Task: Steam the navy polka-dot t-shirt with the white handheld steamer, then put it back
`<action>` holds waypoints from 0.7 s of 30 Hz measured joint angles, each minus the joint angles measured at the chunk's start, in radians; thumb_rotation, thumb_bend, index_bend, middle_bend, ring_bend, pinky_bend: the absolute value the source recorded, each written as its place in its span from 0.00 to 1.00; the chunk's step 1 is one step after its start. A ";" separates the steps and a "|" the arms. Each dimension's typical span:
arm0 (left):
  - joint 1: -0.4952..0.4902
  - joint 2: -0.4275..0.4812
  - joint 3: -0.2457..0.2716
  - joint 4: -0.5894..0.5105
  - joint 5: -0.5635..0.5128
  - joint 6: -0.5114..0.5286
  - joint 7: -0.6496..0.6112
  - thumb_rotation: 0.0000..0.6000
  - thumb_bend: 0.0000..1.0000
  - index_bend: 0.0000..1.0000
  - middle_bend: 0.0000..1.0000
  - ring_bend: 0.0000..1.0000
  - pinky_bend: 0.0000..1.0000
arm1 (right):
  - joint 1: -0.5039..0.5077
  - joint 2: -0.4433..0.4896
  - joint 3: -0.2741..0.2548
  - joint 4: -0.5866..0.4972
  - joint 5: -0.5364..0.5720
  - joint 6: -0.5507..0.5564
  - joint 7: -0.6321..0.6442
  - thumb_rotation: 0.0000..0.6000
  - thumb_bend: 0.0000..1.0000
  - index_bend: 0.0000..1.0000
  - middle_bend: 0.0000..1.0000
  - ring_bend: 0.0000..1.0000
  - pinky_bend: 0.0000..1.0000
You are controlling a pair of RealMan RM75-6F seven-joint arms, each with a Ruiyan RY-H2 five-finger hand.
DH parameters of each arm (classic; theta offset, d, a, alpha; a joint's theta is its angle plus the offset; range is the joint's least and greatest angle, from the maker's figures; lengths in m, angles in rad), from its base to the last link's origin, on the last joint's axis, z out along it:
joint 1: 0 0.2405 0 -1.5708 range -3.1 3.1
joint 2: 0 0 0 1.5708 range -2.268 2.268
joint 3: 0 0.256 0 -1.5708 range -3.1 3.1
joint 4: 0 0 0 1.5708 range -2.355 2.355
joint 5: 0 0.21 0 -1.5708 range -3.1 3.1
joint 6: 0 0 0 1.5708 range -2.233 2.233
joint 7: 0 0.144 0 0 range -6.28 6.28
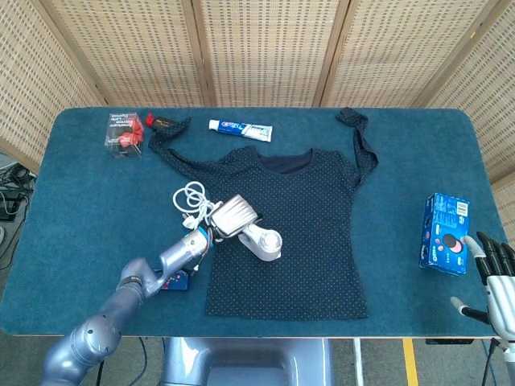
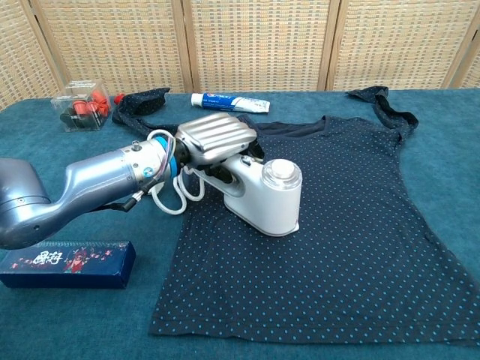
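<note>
The navy polka-dot t-shirt (image 1: 298,217) (image 2: 352,202) lies flat in the middle of the blue table, sleeves spread toward the back. My left hand (image 1: 233,217) (image 2: 217,142) grips the handle of the white handheld steamer (image 1: 261,241) (image 2: 266,196), whose head rests on the shirt's left half. The steamer's white cord (image 1: 191,201) (image 2: 169,199) trails in loops on the table behind the hand. Low at the right edge of the head view, my right hand (image 1: 495,285) holds nothing, its fingers apart; the chest view does not show it.
A toothpaste tube (image 1: 240,129) (image 2: 229,101) lies behind the shirt's collar. A clear box of red items (image 1: 125,133) (image 2: 79,105) stands at the back left. A dark blue box (image 1: 173,280) (image 2: 67,264) lies under my left forearm. A blue carton (image 1: 445,233) sits near the right hand.
</note>
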 measured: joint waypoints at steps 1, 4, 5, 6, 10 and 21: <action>0.001 -0.002 0.003 0.002 0.001 -0.003 0.000 1.00 0.73 1.00 0.87 0.77 0.85 | 0.001 0.000 0.000 0.000 0.000 -0.001 0.000 1.00 0.00 0.03 0.00 0.00 0.00; 0.009 -0.005 0.020 0.003 0.011 -0.003 -0.004 1.00 0.73 1.00 0.87 0.77 0.85 | 0.001 0.000 -0.001 0.000 0.000 -0.003 0.001 1.00 0.00 0.03 0.00 0.00 0.00; 0.012 -0.005 0.024 0.002 0.014 0.000 -0.008 1.00 0.73 1.00 0.87 0.77 0.85 | 0.001 0.000 -0.001 0.000 0.000 -0.003 0.001 1.00 0.00 0.03 0.00 0.00 0.00; 0.016 -0.006 0.027 0.000 0.016 0.005 -0.015 1.00 0.73 1.00 0.87 0.77 0.85 | 0.001 0.000 -0.001 0.000 0.000 -0.003 0.001 1.00 0.00 0.03 0.00 0.00 0.00; 0.028 -0.001 0.040 -0.010 0.025 0.027 -0.040 1.00 0.73 1.00 0.87 0.77 0.85 | 0.001 0.001 -0.001 -0.002 -0.002 -0.002 0.000 1.00 0.00 0.03 0.00 0.00 0.00; 0.074 0.047 0.110 -0.076 0.081 0.108 -0.098 1.00 0.73 1.00 0.87 0.77 0.85 | -0.001 0.002 -0.005 -0.007 -0.014 0.005 -0.001 1.00 0.00 0.03 0.00 0.00 0.00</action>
